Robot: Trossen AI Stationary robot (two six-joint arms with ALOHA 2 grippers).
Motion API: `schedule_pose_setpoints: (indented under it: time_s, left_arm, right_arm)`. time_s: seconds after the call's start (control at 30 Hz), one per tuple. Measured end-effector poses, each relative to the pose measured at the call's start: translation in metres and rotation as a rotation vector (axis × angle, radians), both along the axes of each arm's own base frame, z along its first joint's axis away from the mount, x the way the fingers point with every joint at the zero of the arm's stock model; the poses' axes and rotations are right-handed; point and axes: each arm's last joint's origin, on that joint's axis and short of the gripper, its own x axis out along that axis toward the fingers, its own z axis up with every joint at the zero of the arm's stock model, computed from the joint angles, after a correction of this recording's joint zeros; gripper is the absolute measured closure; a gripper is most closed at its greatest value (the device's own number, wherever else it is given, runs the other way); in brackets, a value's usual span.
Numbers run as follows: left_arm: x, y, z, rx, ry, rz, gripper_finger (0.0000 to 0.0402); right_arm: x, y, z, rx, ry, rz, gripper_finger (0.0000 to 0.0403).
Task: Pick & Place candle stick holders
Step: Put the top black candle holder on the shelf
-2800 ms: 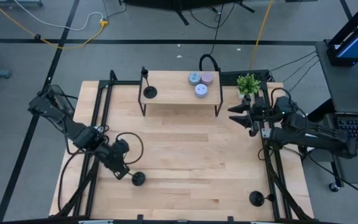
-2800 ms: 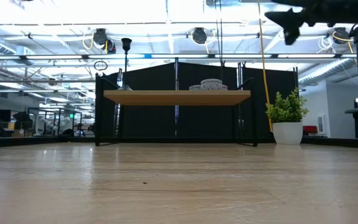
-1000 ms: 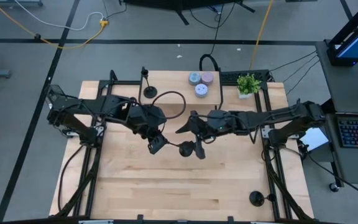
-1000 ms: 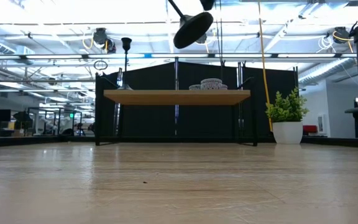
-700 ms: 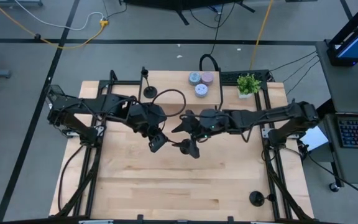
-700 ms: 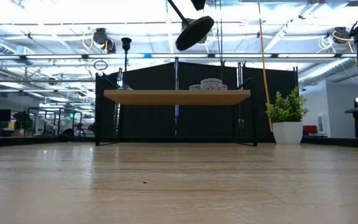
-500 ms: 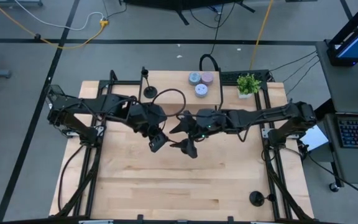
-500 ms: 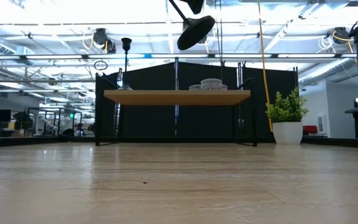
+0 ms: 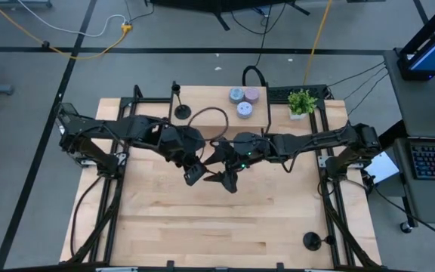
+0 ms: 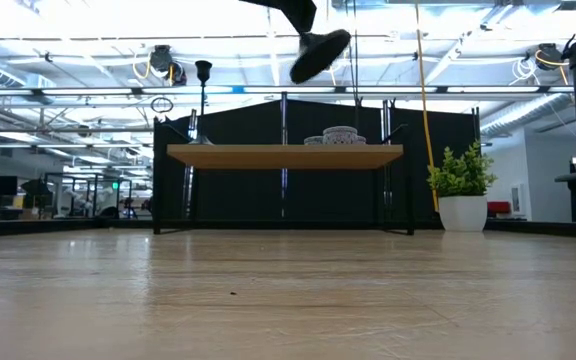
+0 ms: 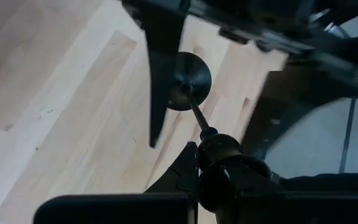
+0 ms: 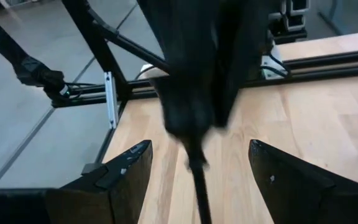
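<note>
My left gripper (image 9: pixel 195 175) is shut on a black candle stick holder, held high over the table's middle. Its disc base (image 11: pixel 189 88) is tilted and up in the air in the low view (image 10: pixel 320 52). My right gripper (image 9: pixel 221 169) is open right beside it, with its two fingers (image 12: pixel 128 171) standing on either side of the thin stem (image 12: pixel 197 180), apart from it. A second holder (image 9: pixel 180 112) stands by its base on the shelf's left end. A third (image 9: pixel 311 242) stands on the table near the right near corner. My left gripper holds the holder by its cup-top end (image 11: pixel 211 134), pinched between the fingers. The stem runs straight out from the fingertips, with the disc base at the far end. The holder is lifted clear of the table and tilted. The gripper's own body hides the exact place of contact.
A low wooden shelf (image 9: pixel 217 121) on black legs stands at the far middle, with three pale round pucks (image 9: pixel 244 109) on its right part. A small potted plant (image 9: pixel 301 102) stands to the shelf's right. Black rails run along both table sides.
My right gripper has moved toward the table's left, up to the held holder, until its open fingers flank the stem. My left gripper has moved up and toward the table's middle with the holder, whose base has tipped.
</note>
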Motion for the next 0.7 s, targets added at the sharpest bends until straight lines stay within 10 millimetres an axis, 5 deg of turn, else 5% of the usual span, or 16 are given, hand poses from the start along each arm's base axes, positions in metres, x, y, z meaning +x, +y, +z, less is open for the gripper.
schedule_pose_setpoints:
  time_s: [0.27, 0.7]
  left_arm:
    - [0.018, -0.003, -0.013, -0.023, 0.009, -0.07, 0.0386]
    - [0.018, -0.004, -0.014, -0.029, 0.016, -0.079, 0.0386]
  right_arm:
    - [-0.001, 0.0, -0.002, 0.001, 0.026, 0.006, 0.0163]
    - [-0.002, 0.001, -0.005, 0.023, 0.06, -0.003, 0.0198]
